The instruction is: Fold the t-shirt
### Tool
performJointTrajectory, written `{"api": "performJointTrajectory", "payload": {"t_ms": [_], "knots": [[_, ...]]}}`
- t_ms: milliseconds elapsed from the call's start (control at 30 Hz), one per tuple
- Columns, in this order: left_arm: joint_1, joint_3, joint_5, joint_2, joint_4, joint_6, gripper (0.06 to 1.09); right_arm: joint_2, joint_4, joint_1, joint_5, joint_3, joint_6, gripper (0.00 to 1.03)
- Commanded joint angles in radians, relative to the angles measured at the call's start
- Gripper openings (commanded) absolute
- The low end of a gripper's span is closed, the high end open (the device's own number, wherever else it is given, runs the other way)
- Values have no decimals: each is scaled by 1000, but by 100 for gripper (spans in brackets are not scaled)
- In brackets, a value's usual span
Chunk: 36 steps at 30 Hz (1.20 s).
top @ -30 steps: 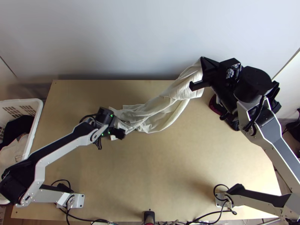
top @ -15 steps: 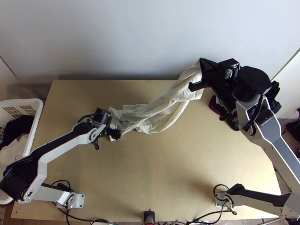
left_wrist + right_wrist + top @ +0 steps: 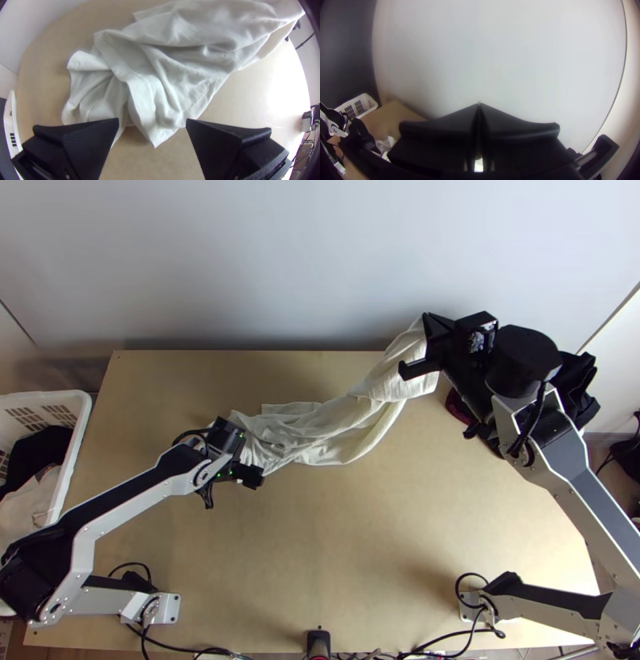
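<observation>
While the right gripper [image 3: 479, 104] pinches the shirt [image 3: 352, 416] at far right, the left gripper [image 3: 152, 122], fingers spread, should squarely straddle the loose corner [image 3: 156, 139] before closing.

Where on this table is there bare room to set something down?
Widest: the near middle of the table, between the t-shirt and the arms' bases. Smaller: its far-left corner, beside the basket. Crowded: from the left gripper along the t-shirt to the right gripper.

Top view: high, steeply downward onto the light wooden table [image 3: 344, 540]. Left wrist: near, downward. Right wrist: toward flat pale wall [image 3: 506, 60]. All share table.
</observation>
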Motion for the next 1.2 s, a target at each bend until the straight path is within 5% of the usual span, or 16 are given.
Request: {"api": "performJointTrajectory", "payload": {"t_ms": [0, 500, 1167], "knots": [[8, 14, 4, -97, -54, -7, 103, -2, 12, 1, 1, -48, 4, 3], [-36, 6, 84, -118, -123, -119, 103, -8, 23, 3, 4, -83, -2, 3], [-33, -39, 58, -16, 64, -160, 103, -71, 14, -13, 16, -111, -16, 3]]}}
